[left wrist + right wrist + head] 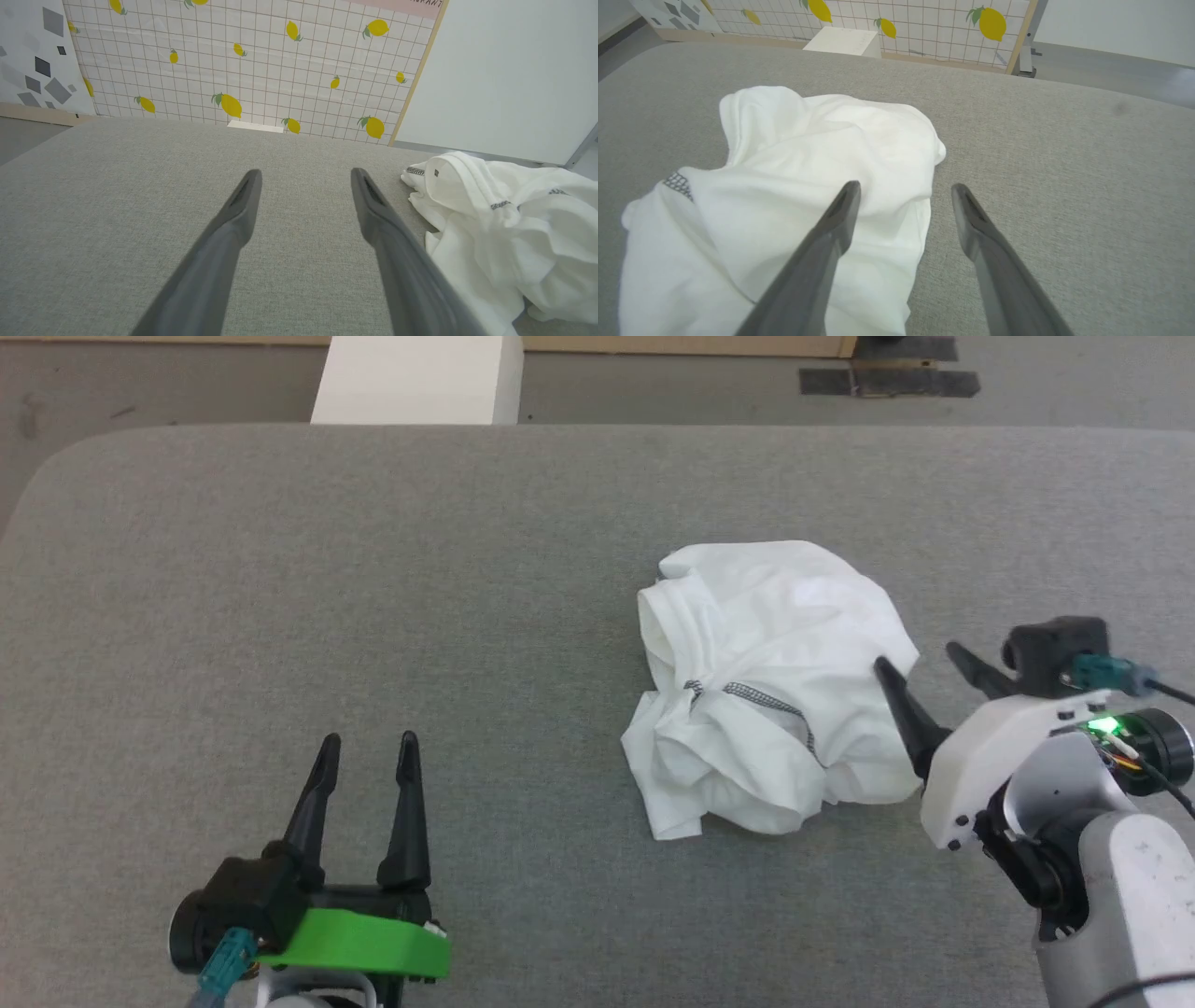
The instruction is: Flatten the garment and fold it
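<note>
The garment [766,681] lies crumpled in a white heap right of the middle of the grey table [373,569], a dark zigzag seam showing across its front. My right gripper [920,658] is open at the heap's right edge, one finger over the cloth and the other beside it; in the right wrist view the garment [808,186] spreads under the left finger of that gripper [903,189]. My left gripper [369,747] stands open over bare table, well to the left of the heap. In the left wrist view the garment [504,224] lies right of that gripper [303,175].
A rigid white box [420,378] stands on the floor beyond the table's far edge. Dark tape strips [887,378] mark the floor at the far right. A lemon-patterned wall panel [257,60] stands behind the table. Bare grey table surrounds the heap on all sides.
</note>
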You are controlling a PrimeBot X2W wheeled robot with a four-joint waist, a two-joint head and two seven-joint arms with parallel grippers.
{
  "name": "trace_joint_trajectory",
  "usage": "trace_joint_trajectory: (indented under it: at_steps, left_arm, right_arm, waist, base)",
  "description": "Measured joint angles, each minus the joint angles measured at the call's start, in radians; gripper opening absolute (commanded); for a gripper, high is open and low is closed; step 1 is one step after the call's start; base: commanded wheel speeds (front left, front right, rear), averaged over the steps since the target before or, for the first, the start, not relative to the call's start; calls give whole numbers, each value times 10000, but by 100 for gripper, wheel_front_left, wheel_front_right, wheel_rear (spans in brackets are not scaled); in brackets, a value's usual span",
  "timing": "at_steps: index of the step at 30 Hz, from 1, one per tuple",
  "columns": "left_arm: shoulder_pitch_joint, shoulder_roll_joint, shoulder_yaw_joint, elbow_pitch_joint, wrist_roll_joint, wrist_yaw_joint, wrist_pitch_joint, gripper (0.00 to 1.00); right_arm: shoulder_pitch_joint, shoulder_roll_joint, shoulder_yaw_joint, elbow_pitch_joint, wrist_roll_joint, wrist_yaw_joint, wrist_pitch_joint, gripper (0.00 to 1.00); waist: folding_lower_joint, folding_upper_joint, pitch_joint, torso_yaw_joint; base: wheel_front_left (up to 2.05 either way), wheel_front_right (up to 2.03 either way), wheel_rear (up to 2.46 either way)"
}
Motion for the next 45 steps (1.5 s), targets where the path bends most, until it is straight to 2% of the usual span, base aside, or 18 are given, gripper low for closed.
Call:
trace_joint_trajectory:
  at_steps: [3, 5, 11, 12, 13, 14, 20, 25, 29, 32, 34, 37, 38, 43, 44, 45]
  left_arm:
    - [-188, -207, 48, 174, 105, -253, 0, 100]
    - [-275, -301, 84, 267, 157, -366, 0, 100]
    - [-453, -489, 174, 560, 410, -686, 2, 100]
    - [-481, -512, 176, 591, 460, -721, 2, 100]
    - [-506, -537, 176, 617, 489, -754, 0, 100]
    - [-530, -546, 180, 642, 491, -771, 0, 100]
    - [-581, -591, 222, 865, 491, -780, 2, 100]
    - [-526, -616, 268, 903, 485, -779, 2, 100]
    - [-391, -621, 234, 907, 422, -759, 0, 100]
    - [-302, -623, 203, 899, 408, -717, 2, 100]
    - [-249, -623, 169, 890, 378, -675, 0, 100]
    - [-204, -625, 71, 886, 286, -665, 0, 100]
    - [-206, -625, 35, 886, 190, -663, 0, 100]
    - [-269, -631, -119, 938, 127, -673, 0, 100]
    - [-296, -629, -148, 947, 117, -677, 0, 100]
    - [-338, -629, -182, 961, 102, -677, 0, 100]
  right_arm:
    - [-314, -280, 293, 274, 140, -2, 1080, 100]
    - [-475, -483, 573, 454, 163, 0, 1478, 100]
    - [-783, -500, 763, 1582, 405, 0, 2353, 100]
    - [-823, -525, 782, 1749, 405, 0, 2382, 87]
    - [-892, -527, 740, 1902, 405, 0, 2372, 26]
    - [-962, -541, 734, 1983, 403, 0, 2313, 0]
    - [-1257, -690, 290, 2303, 265, 4, 1323, 0]
    - [-2030, -1348, 33, 2054, -111, 2, 734, 0]
    - [-2923, -2073, 669, 1622, -207, 2, 616, 0]
    - [-3477, -2255, 1540, 1317, -186, 2, 602, 0]
    - [-3692, -2127, 2414, 1235, -65, 0, 604, 0]
    - [-3703, -1532, 3751, 1375, 318, 0, 535, 0]
    - [-3678, -1064, 4615, 1624, 610, 2, 414, 0]
    - [-3263, -104, 6381, 2832, 1379, 2, 295, 0]
    - [-3172, -27, 6556, 3051, 1453, 2, 290, 29]
    - [-3122, 2, 6752, 3287, 1501, 2, 215, 68]
  waist:
    - [0, 0, 169, 224]
    - [0, 0, 276, 381]
    - [0, 0, 604, 823]
    - [0, 0, 651, 899]
    - [0, 0, 694, 969]
    - [0, 0, 726, 1018]
    - [0, 0, 662, 1227]
    - [0, 0, 221, 1225]
    - [0, 0, -223, 1216]
    - [0, 0, -490, 1219]
    - [0, 0, -617, 1217]
    - [0, 0, -649, 1227]
    - [0, 0, -586, 1229]
    - [0, 0, -370, 1316]
    - [0, 0, -334, 1346]
    - [0, 0, -290, 1384]
  base:
    - [0, 0, 0]
    - [0, 0, 0]
    - [0, 0, 0]
    - [0, 0, 0]
    - [0, 0, 0]
    - [0, 0, 0]
    - [0, 0, 0]
    - [0, 0, 0]
    - [0, 0, 0]
    - [0, 0, 0]
    - [0, 0, 0]
    - [0, 0, 0]
    - [0, 0, 0]
    - [0, 0, 0]
    - [0, 0, 0]
    - [0, 0, 0]
